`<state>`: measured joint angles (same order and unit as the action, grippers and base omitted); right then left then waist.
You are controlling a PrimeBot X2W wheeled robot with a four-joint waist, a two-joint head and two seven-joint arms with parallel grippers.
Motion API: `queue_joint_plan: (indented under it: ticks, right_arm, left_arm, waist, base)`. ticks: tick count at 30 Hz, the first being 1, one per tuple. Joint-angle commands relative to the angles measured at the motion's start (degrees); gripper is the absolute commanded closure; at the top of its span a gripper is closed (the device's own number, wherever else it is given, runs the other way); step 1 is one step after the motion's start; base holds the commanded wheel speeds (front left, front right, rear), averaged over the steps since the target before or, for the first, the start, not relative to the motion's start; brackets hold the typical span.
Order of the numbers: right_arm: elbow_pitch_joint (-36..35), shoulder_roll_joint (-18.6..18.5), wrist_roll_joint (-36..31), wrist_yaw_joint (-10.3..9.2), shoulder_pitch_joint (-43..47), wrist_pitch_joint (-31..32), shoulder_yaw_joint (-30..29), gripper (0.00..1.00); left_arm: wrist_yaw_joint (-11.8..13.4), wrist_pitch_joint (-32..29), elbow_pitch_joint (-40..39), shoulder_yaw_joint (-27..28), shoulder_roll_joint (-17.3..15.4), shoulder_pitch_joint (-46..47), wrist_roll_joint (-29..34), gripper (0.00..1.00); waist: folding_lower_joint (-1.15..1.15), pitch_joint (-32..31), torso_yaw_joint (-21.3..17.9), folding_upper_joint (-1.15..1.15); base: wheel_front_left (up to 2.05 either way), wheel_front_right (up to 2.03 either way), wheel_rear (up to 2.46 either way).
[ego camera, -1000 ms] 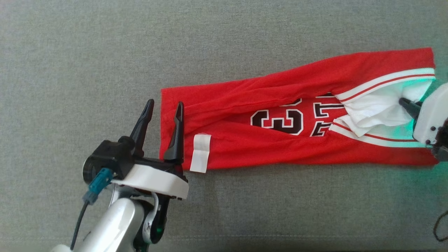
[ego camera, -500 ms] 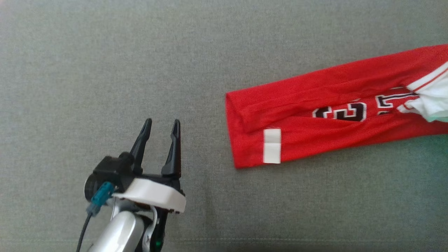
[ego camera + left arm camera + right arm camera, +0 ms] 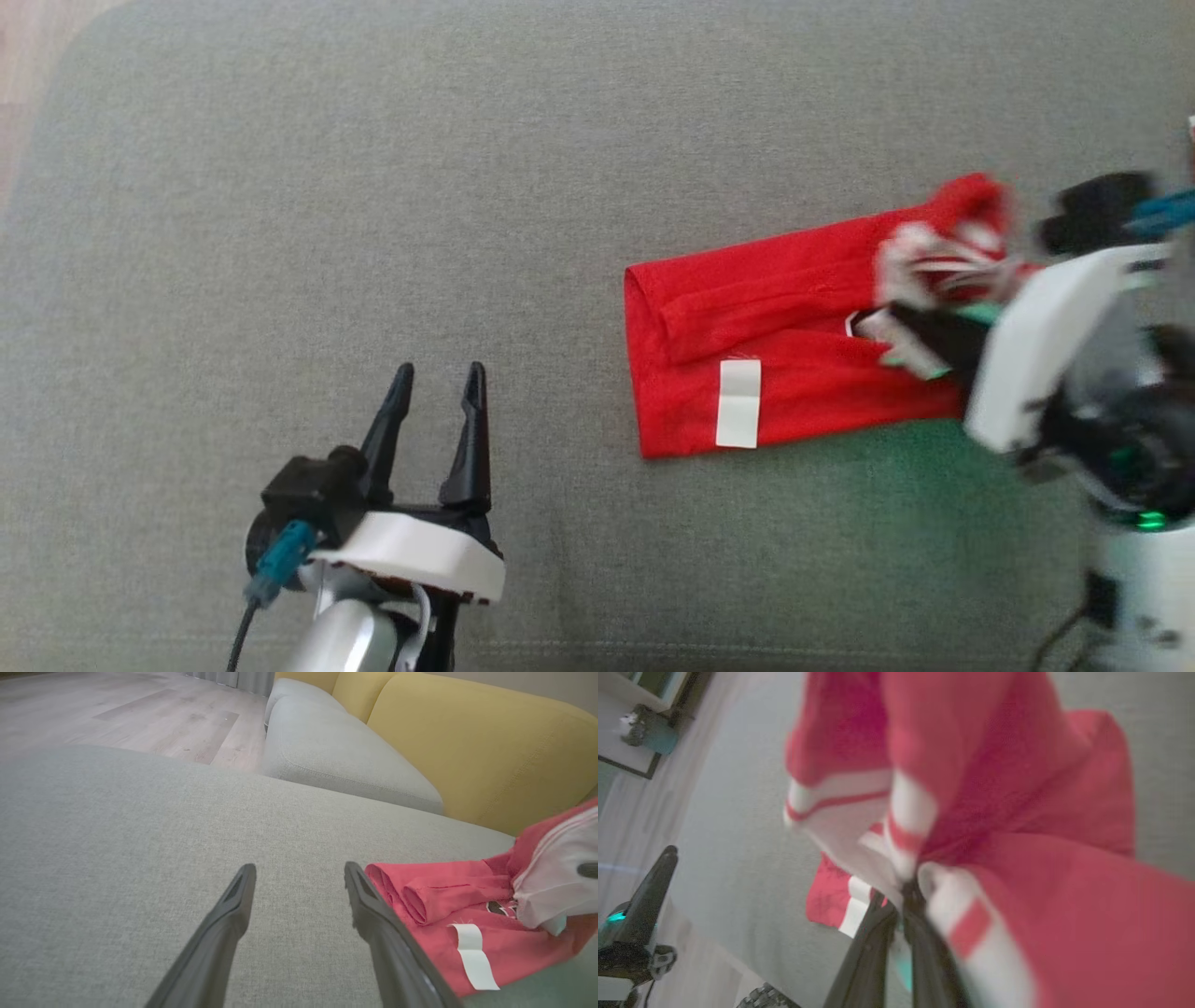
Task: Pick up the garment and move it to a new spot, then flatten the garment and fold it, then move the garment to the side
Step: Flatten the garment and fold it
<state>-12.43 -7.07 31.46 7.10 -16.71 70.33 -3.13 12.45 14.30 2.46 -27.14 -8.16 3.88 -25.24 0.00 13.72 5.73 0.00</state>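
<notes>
The garment (image 3: 766, 373) is a red jersey with white trim, folded into a long strip on the grey cushion (image 3: 373, 187). My right gripper (image 3: 901, 327) is shut on its white-trimmed end and holds that end raised and bunched above the rest. In the right wrist view the fingers (image 3: 903, 891) pinch the trim, and red cloth (image 3: 1017, 788) hangs in front of them. My left gripper (image 3: 439, 373) is held open above the cushion, left of the garment's folded end and apart from it. Its fingers (image 3: 299, 868) hold nothing, and the garment (image 3: 448, 896) lies to their right.
A white label (image 3: 738, 403) shows near the garment's left end. Beyond the cushion are a second grey cushion (image 3: 327, 751), a yellow backrest (image 3: 467, 742) and wooden floor (image 3: 140, 709). The cushion's rounded corner (image 3: 56, 56) is at the far left.
The right gripper has lifted the trimmed end and carried it left, so the garment lies shorter. The left gripper, at the hem a second ago, now stands apart. The head view has shifted.
</notes>
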Motion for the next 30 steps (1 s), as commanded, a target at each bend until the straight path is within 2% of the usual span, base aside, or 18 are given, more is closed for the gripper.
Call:
queue_joint_plan:
  ticks: [1, 6, 19, 27, 28, 29, 30]
  right_arm:
    - [-1.7, 1.2, 0.2, 0.39, -1.2, -1.3, 2.4, 1.0]
    - [4.0, 4.0, -0.1, 0.39, -0.5, -8.5, 6.5, 1.0]
    - [16.4, 4.2, 4.8, 0.39, -2.1, -21.4, 13.3, 1.0]
    - [21.7, 4.2, 6.6, 0.39, -4.5, -25.8, 16.1, 1.0]
    - [22.1, 4.2, 6.6, 0.39, -4.6, -26.3, 16.3, 0.86]
    - [22.4, 4.2, 6.6, 0.39, -4.7, -26.7, 16.7, 0.52]
    - [22.4, 4.2, 6.7, 0.39, -4.7, -27.1, 17.2, 0.0]
  left_arm:
    - [-0.7, 0.7, -0.9, 1.9, 0.3, 1.2, 0.6, 0.0]
    - [-2.0, 0.7, 0.7, 1.8, 1.8, 1.4, 1.4, 0.0]
    - [-3.7, 0.7, 2.6, 3.8, 3.3, 0.4, 3.2, 0.0]
    - [-4.5, 0.7, 3.4, 4.6, 3.7, 0.5, 4.1, 0.0]
    - [-4.6, 0.7, 3.5, 4.7, 3.7, 0.4, 4.2, 0.0]
    - [-4.7, 0.7, 3.6, 4.9, 3.7, 0.3, 4.2, 0.0]
    - [-4.7, 0.7, 3.7, 5.0, 3.7, 0.2, 4.2, 0.0]
  waist:
    - [0.0, 0.1, 0.5, 0.0]
    - [0.0, 0.2, 2.0, 0.0]
    - [0.0, 0.6, 3.1, 0.0]
    - [0.0, 0.6, 2.4, 0.0]
    - [0.0, 0.5, 2.3, 0.0]
    - [0.0, 0.3, 2.2, 0.0]
    - [0.0, 0.0, 2.0, 0.0]
  base:
    - [0.0, 0.0, 0.0]
    - [0.0, 0.0, 0.0]
    - [0.0, 0.0, 0.0]
    - [0.0, 0.0, 0.0]
    - [0.0, 0.0, 0.0]
    - [0.0, 0.0, 0.0]
    - [0.0, 0.0, 0.0]
